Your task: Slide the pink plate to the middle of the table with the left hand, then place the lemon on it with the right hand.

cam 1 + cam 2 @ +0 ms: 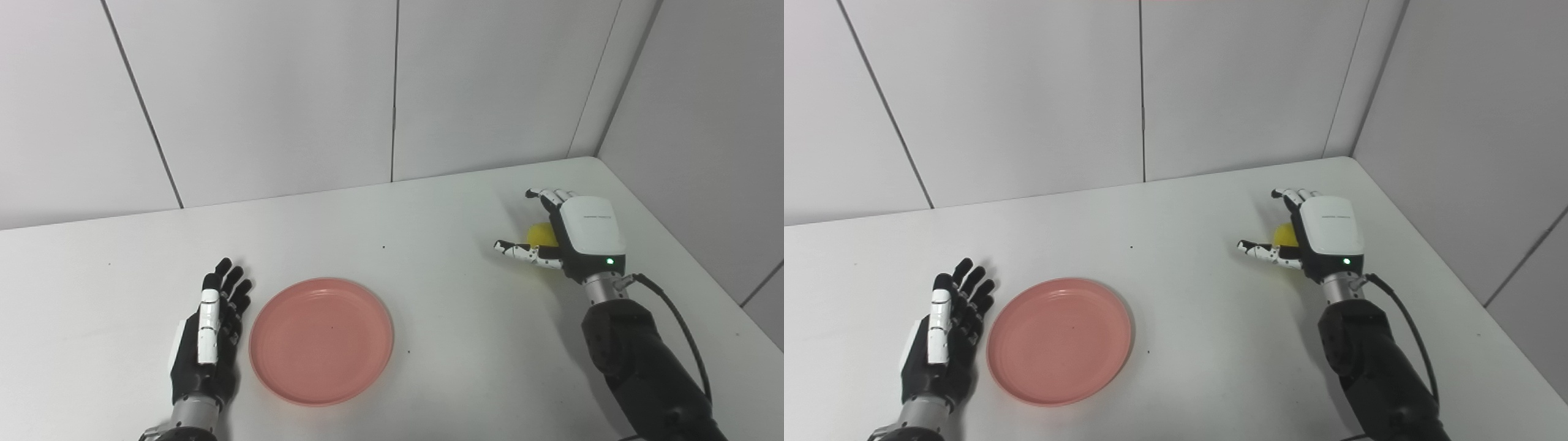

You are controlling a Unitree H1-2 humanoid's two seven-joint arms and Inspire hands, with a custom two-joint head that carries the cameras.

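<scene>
While the plate [321, 340] lies flat on the table [429, 257] at about 7 o'clock from the table's middle, the left hand [209, 334] rests just beside its 9 o'clock rim, fingers stretched out together and holding nothing; whether they touch the rim cannot be told. Over at 3 o'clock, well apart from the plate, the right hand [566, 236] cups the lemon [541, 235], with fingers curled over the fruit's far side and the thumb [520, 251] stretched out at its near side, so the grasp looks spread and not yet closed. Only a slice of yellow shows past the palm. Judging by this, the plate is close to its place, though perhaps a little short of centre, and the step in hand is the pick of the lemon. To do it well, the right hand should close evenly from both sides, since a round fruit will likely roll or squirt out if the thumb arrives first. A firm wrap low around its widest part would suit better than a fingertip pinch. The lift should go straight up before any travel toward 9 o'clock, and the left hand would do well to keep clear of the plate's top so the lemon can come down in its centre without a knock.
</scene>
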